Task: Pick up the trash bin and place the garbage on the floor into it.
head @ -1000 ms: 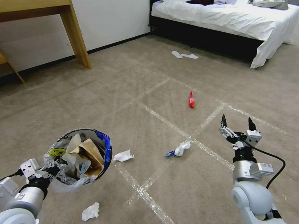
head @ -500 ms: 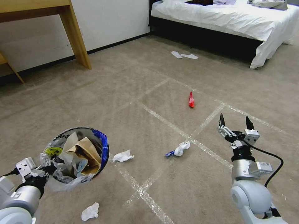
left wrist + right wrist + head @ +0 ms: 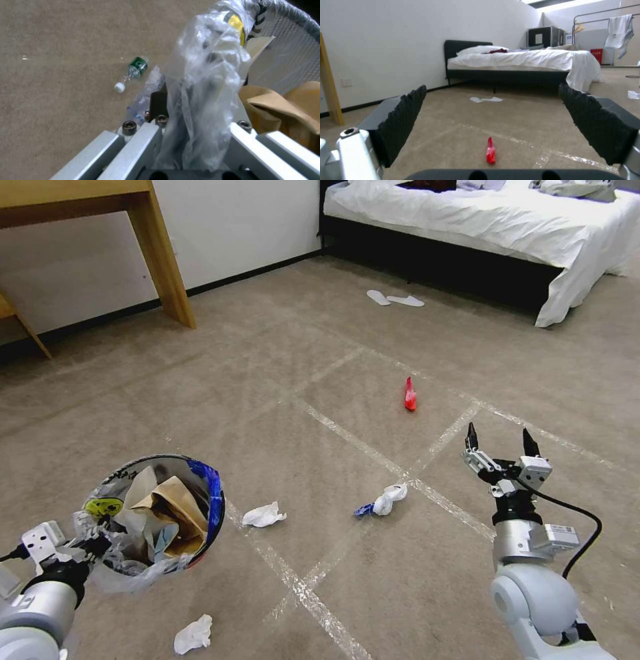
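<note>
My left gripper (image 3: 90,543) is shut on the rim of the trash bin (image 3: 155,517) and holds it off the carpet at the lower left. The bin's clear bag holds brown paper and white tissues. In the left wrist view the bag (image 3: 203,82) is pinched between the jaws, and a plastic bottle (image 3: 132,72) lies on the carpet below. Garbage on the floor includes a red wrapper (image 3: 410,395), a white tissue (image 3: 263,515), a white-and-blue wad (image 3: 383,500) and another tissue (image 3: 193,633). My right gripper (image 3: 500,437) is open above the carpet, pointing toward the red wrapper (image 3: 490,151).
A bed (image 3: 480,227) with white sheets stands at the back right, and two white slippers (image 3: 395,299) lie in front of it. A wooden table leg (image 3: 163,253) stands at the back left by the wall. Tape lines cross the carpet.
My left arm has carried the bin slightly left and toward me. My right gripper has edged forward toward the red wrapper, still open.
</note>
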